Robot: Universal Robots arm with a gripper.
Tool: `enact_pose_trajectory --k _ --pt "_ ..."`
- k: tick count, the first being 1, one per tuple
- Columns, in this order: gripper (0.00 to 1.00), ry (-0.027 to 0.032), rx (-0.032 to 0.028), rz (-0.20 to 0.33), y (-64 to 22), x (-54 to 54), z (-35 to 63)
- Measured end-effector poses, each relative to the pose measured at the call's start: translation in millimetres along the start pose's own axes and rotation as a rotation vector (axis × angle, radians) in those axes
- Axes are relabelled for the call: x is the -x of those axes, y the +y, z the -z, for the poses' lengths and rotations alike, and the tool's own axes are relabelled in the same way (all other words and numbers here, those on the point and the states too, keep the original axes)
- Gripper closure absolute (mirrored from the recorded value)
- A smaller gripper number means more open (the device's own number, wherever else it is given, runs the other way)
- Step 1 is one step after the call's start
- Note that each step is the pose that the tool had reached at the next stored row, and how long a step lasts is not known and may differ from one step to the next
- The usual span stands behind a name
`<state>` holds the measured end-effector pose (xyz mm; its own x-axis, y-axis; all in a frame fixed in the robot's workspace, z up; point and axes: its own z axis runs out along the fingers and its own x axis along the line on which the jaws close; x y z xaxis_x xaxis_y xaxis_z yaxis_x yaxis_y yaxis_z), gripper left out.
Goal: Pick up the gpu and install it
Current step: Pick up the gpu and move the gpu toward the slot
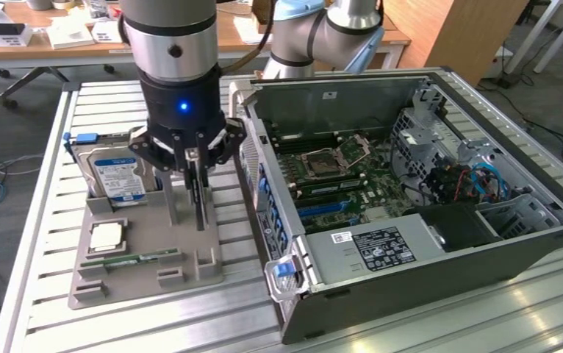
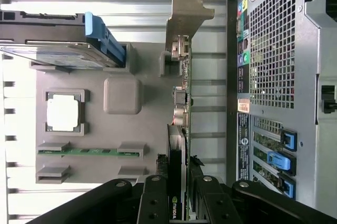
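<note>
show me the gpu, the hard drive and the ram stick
gpu (image 2: 185,95), wrist view, on the card's edge facing the camera
hard drive (image 1: 120,176), exterior view, on its blue label
ram stick (image 1: 129,259), exterior view, middle of the green strip
</note>
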<state>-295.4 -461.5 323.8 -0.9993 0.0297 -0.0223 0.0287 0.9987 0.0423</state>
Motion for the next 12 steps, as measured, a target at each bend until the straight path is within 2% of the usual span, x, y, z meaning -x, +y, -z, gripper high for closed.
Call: enact_pose_trajectory --k 12 --pt "0.74 0.0000 0.0000 0.000 0.7 0.4 17.3"
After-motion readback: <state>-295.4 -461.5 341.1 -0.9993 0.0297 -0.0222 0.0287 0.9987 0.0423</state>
